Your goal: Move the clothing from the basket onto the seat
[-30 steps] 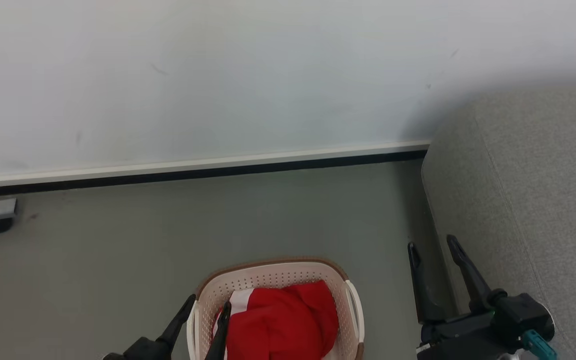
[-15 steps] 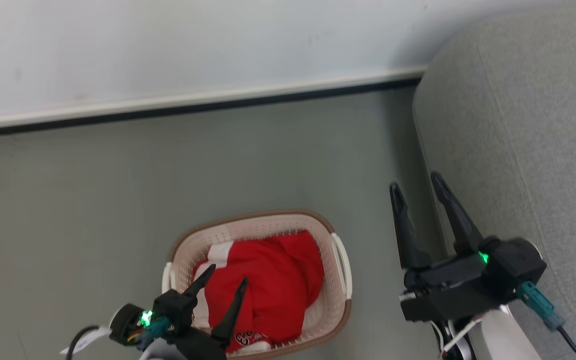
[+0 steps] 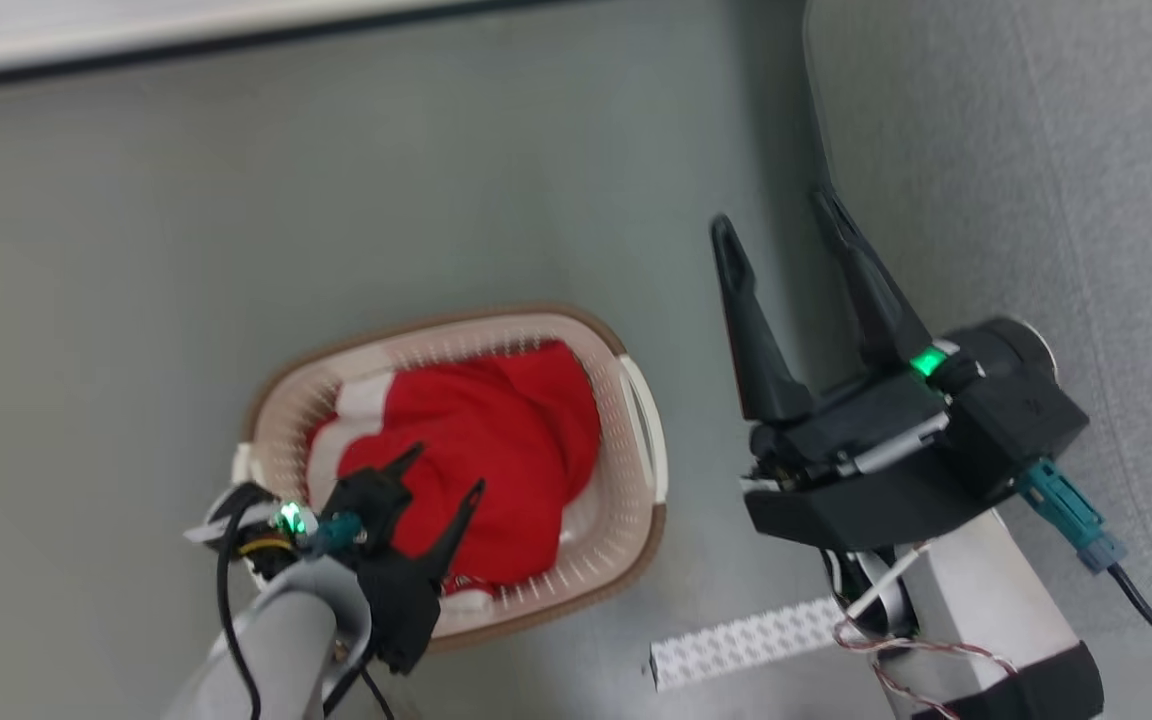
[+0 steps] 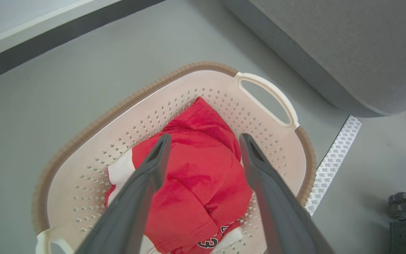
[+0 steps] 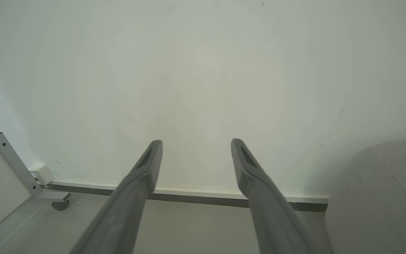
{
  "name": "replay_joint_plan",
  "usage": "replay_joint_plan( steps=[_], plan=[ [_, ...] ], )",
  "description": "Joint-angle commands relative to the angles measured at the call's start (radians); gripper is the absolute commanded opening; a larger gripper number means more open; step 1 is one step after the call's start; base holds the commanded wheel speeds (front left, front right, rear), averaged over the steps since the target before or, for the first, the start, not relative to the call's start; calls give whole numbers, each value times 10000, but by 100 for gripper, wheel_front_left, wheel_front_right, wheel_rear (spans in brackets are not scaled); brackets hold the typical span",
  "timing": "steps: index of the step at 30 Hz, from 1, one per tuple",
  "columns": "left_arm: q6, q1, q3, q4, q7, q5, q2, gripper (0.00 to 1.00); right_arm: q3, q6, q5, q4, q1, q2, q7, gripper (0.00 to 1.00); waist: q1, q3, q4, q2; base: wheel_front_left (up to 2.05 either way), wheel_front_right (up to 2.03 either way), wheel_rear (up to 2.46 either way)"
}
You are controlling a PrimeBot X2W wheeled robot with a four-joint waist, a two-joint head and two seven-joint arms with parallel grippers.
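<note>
The cream basket (image 3: 642, 430) (image 4: 93, 141) with a brown rim stands on the grey floor. Red clothing (image 3: 506, 420) (image 4: 196, 176) with white trim lies bunched inside it, a dark logo showing at its near edge. My left gripper (image 3: 441, 475) (image 4: 204, 139) hangs open just above the clothing, its fingers apart and holding nothing. My right gripper (image 3: 776, 215) (image 5: 196, 143) is open and empty in the air to the right of the basket, beside the grey seat (image 3: 1036, 150) (image 4: 330, 46) (image 5: 382, 197).
A white wall with a pale baseboard (image 3: 136, 40) (image 5: 189, 192) runs behind the floor. A white patterned strip (image 3: 746, 640) (image 4: 333, 162) lies on the floor between basket and seat. A metal leg with a caster (image 5: 60, 204) stands by the wall at the left.
The head camera has tilted down, so the whole scene slid up in view. The left gripper has come over the basket and lowered toward the clothing. Both grippers stay open.
</note>
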State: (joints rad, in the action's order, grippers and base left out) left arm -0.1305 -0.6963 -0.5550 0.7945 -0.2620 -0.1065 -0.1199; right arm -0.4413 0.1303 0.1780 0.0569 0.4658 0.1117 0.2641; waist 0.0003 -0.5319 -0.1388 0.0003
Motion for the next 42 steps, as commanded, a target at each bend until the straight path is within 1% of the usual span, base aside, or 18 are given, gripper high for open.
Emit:
replay_joint_plan(
  steps=[1,4,9,12,16,24,27,32,39,40,41,42],
  plan=[
    [3,-128,-43,112,-41,-52,-89,100,-54,8,-23,73,158,-55,4,100,-3,-971,-458,-3,0,0,0],
    [2,-633,-456,711,-41,-191,-52,100,-161,8,-39,263,490,-124,4,100,-3,-1477,-506,-3,0,0,0],
    [2,-1526,-1332,1602,-41,-361,-183,100,-499,8,90,391,1042,-305,4,100,-3,-2246,-642,-3,0,0,0],
    [1,-1965,-1796,1823,-41,-327,-343,100,-574,8,342,454,1316,-434,5,100,-3,-2596,-792,-3,0,0,0],
    [1,-2301,-2306,2188,-41,-265,-530,100,-373,8,648,661,1485,-576,4,100,-3,-2901,-1019,-3,0,0,0],
    [1,-3118,-3518,2849,-41,-144,-787,100,-455,8,1050,1440,1731,-626,4,100,-3,-3608,-1546,-3,0,0,0],
    [1,-3441,-3764,3366,15,-51,-795,100,-569,8,1208,1576,1788,-626,4,100,-3,-3823,-1683,-3,0,0,0],
    [68,-3929,-3804,4205,439,-108,-542,100,-815,8,1534,1822,1852,-628,4,100,-3,-4161,-1863,-3,0,0,0],
    [80,-4252,-3955,4630,772,-156,-458,100,-912,8,1739,1892,1995,-623,4,100,-3,-4471,-2003,-3,0,0,0],
    [67,-4290,-4022,4656,801,-113,-448,46,-924,8,1756,1879,2004,-623,4,100,-3,-4493,-2009,-3,0,0,0],
    [60,-4330,-4061,4678,808,-102,-447,11,-944,8,1779,1863,2004,-623,4,100,-3,-4516,-2014,-3,0,0,0],
    [48,-4343,-4109,4729,820,-139,-441,0,-958,8,1802,1840,2004,-623,4,100,-3,-4543,-2020,-3,0,0,0]
  ],
)
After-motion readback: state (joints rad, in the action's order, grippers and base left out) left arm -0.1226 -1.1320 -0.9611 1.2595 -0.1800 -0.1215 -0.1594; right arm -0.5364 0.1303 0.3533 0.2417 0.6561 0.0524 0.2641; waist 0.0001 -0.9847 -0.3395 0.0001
